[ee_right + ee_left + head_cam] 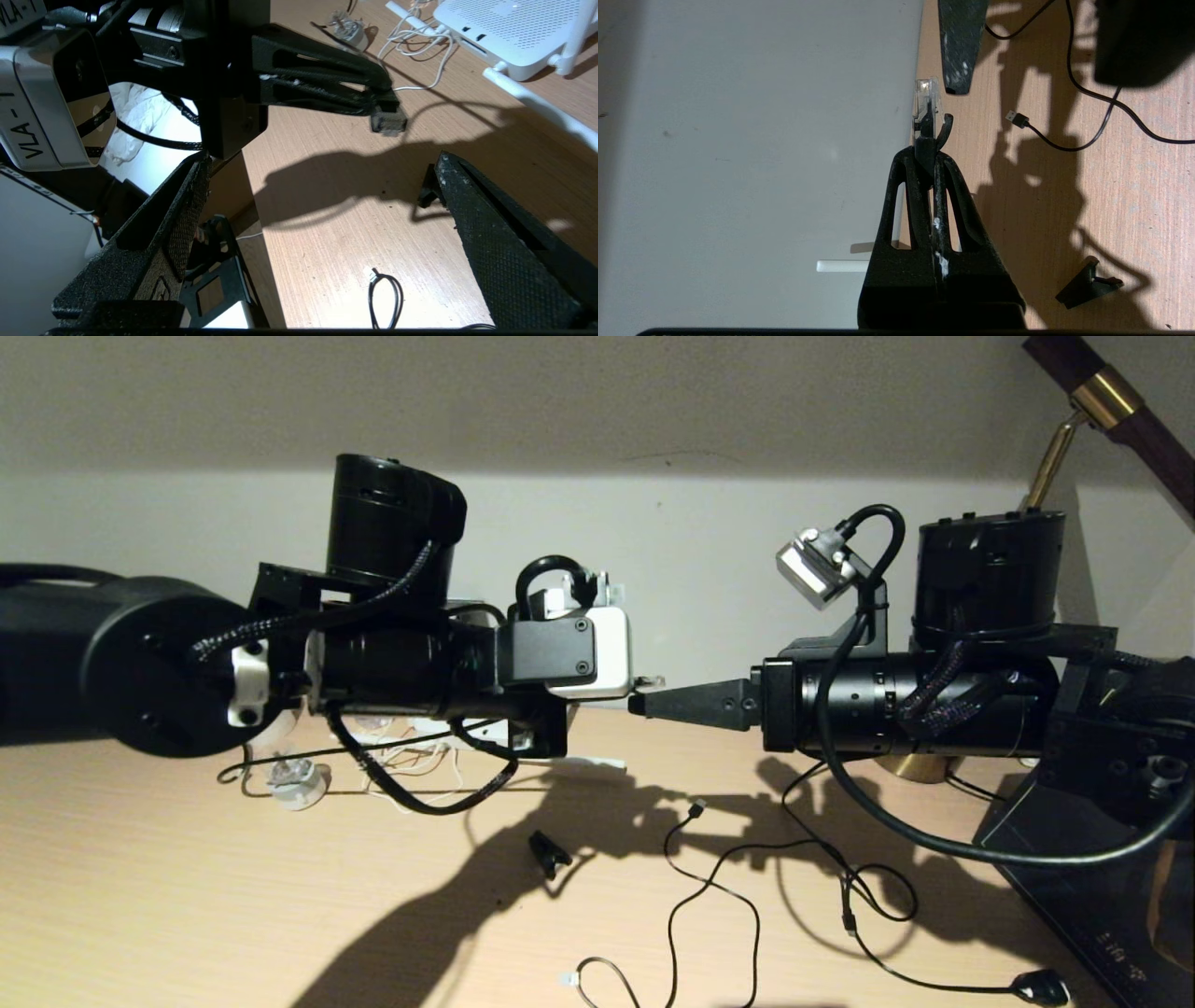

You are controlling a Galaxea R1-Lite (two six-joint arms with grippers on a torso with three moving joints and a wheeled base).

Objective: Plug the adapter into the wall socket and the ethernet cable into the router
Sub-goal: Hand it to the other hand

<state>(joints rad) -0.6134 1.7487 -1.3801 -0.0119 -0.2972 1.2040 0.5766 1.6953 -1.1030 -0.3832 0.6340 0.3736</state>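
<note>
Pinching the ethernet cable (926, 112) connector, the left gripper (932, 161) faces the wide-open right gripper (327, 186) — router (509, 32) half cut off.

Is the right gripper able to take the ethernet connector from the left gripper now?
Probably yes: the right gripper is open and faces the connector that the left gripper holds out; nothing lies between them.

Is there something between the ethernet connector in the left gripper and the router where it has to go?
The left gripper holds the ethernet cable by its clear connector, above the table. The open right gripper faces it on the other side. Toward the router, only a white cord lies near the ports.
</note>
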